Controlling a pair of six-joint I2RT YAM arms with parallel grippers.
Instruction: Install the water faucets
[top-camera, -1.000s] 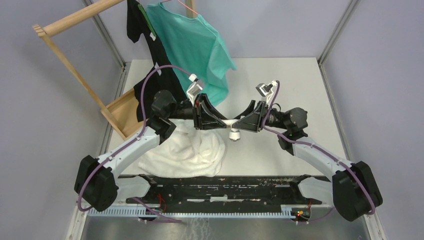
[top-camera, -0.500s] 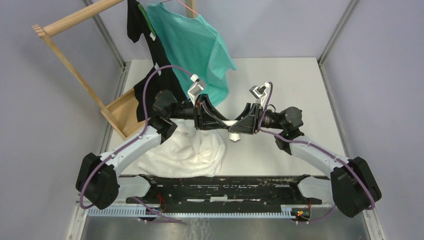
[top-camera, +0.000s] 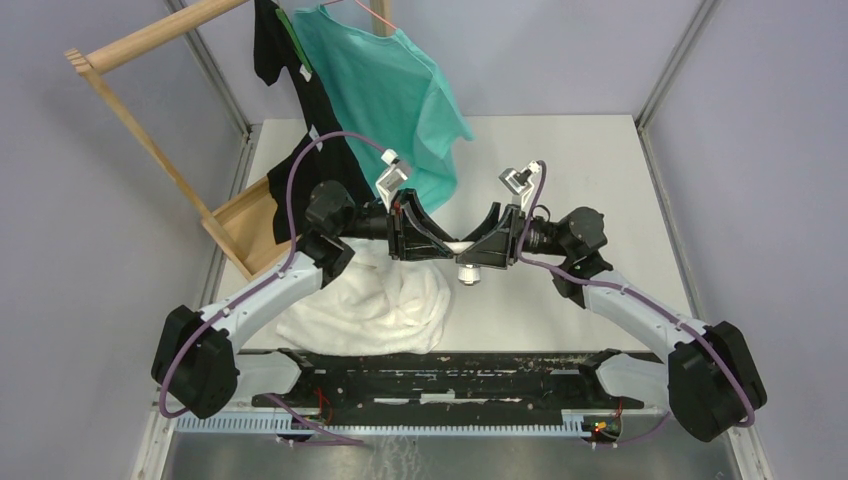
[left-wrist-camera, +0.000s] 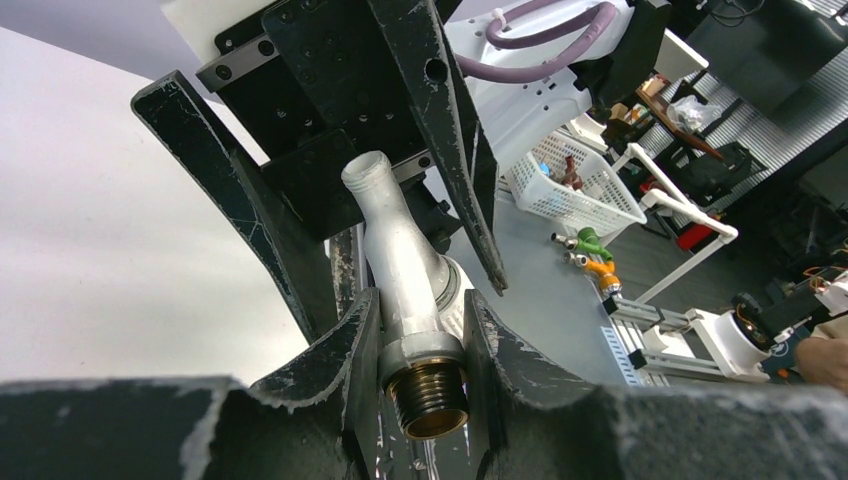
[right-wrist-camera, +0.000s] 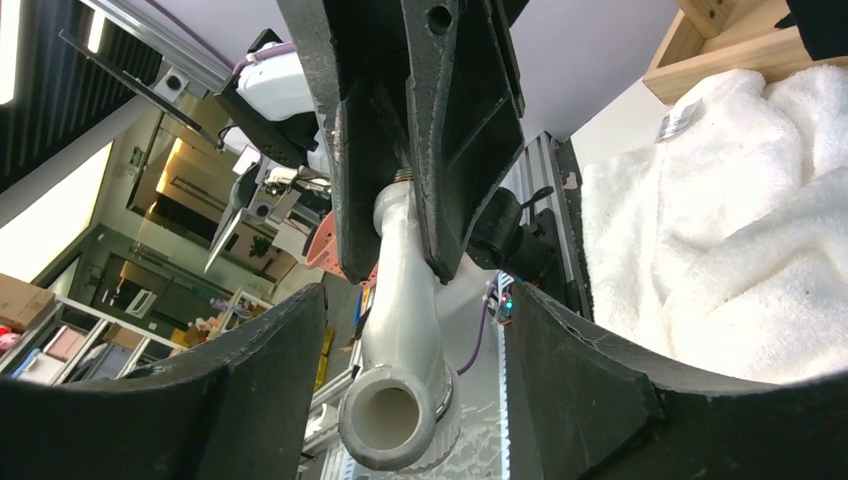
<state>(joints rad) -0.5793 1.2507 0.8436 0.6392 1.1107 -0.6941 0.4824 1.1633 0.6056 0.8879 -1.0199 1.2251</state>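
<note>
The spout (left-wrist-camera: 400, 250) is not yet installed: left fingers (left-wrist-camera: 335, 355) clamp its threaded end in mid-air, right fingers (right-wrist-camera: 250, 385) stand apart around its mouth.

Whitish spout (left-wrist-camera: 398, 262), brass-threaded at one end, clamped there in left tool (left-wrist-camera: 422, 322), held aloft level, tip toward 3 o'clock; round silver fitting (top-camera: 467, 271) at its 6 o'clock.
</note>
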